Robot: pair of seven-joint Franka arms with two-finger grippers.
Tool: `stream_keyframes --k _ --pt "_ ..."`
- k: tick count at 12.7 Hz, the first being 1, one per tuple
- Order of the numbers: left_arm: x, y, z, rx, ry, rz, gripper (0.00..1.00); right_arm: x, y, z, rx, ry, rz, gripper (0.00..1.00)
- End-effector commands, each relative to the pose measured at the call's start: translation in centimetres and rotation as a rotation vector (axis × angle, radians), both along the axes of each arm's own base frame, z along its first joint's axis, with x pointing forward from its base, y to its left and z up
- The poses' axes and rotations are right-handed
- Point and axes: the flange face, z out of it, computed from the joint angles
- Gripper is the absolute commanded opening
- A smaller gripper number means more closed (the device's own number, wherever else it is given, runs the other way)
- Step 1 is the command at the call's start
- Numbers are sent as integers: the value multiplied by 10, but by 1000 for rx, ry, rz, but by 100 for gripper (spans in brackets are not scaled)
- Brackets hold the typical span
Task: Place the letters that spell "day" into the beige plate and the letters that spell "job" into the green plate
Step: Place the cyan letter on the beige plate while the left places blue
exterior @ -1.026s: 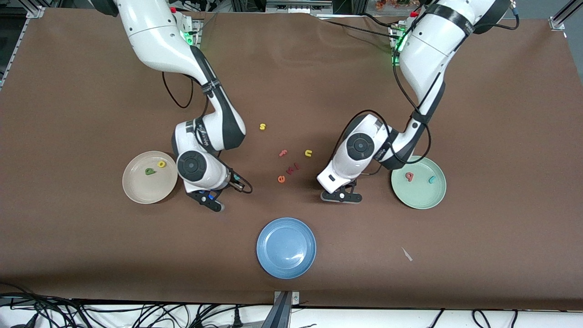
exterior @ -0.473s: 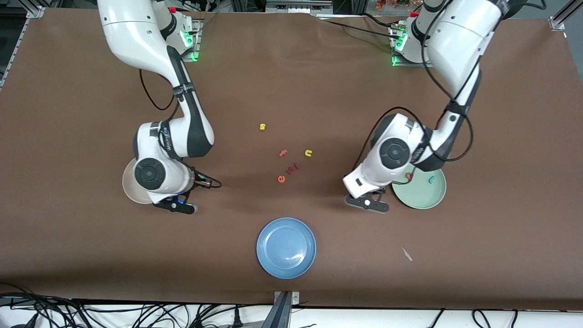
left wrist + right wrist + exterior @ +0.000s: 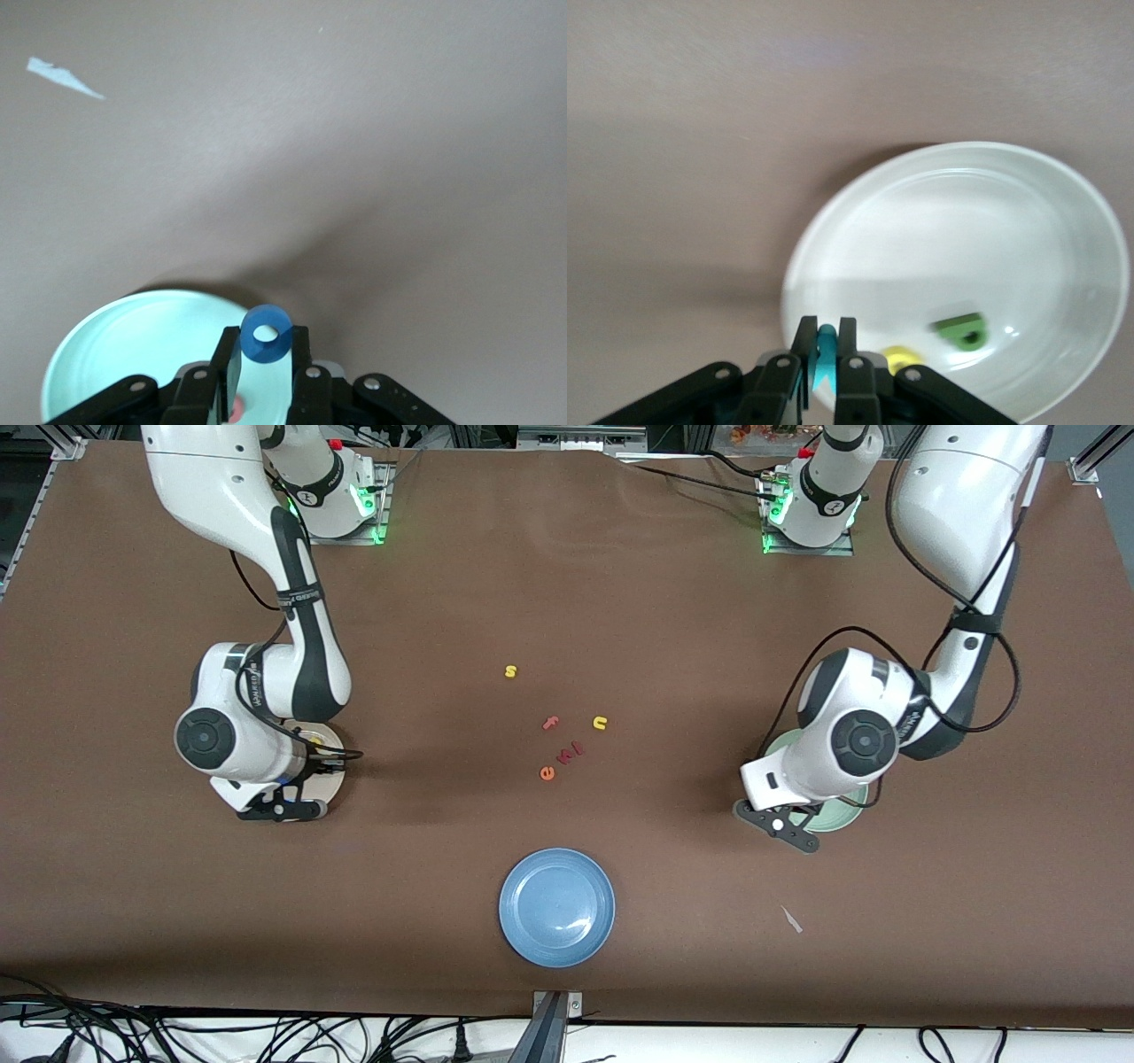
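Over beige plate (image 3: 1063, 221): right gripper (image 3: 824, 372) pinched tight on teal "y" (image 3: 825, 350), best released low, clear of "d" (image 3: 962, 329) and "a" (image 3: 902, 359). Over green plate (image 3: 115, 345): left gripper (image 3: 264, 376) clamped on blue "o" (image 3: 267, 334), best centred before opening. Versus earlier frame: both grippers carried outward from mid-table to respective plates.

Brown-covered table (image 3: 567, 584), beige plate (image 3: 333, 784), green plate (image 3: 840, 818), blue plate (image 3: 556, 906), loose letters s (image 3: 510, 671), f (image 3: 550, 723), u (image 3: 600, 723), e (image 3: 547, 773), white scrap (image 3: 791, 919)
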Motion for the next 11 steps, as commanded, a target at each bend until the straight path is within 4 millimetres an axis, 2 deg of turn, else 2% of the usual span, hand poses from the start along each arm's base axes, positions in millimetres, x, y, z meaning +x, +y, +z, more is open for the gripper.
stream_keyframes --k 1,2,3,4,6,8,9,11 --pt "-13 32 -8 43 28 -45 2 -7 -42 1 15 -7 97 0" --pt "-15 42 -17 55 36 -74 2 -6 -50 -4 15 -3 111 10" --pt "-16 47 -24 52 40 -71 2 -1 -57 1 22 -10 84 63" --pt "-22 40 -32 52 45 -86 2 4 -57 1 32 -15 74 100" --pt "-22 41 -46 70 51 -109 2 7 -47 8 59 -9 50 100" --pt "-35 40 -65 77 79 -127 2 10 -35 15 59 9 -10 100" --pt "-38 37 -70 70 59 -136 3 11 -27 20 59 17 -32 100" --pt "-33 47 -73 86 30 -151 3 11 -8 26 54 28 -68 100"
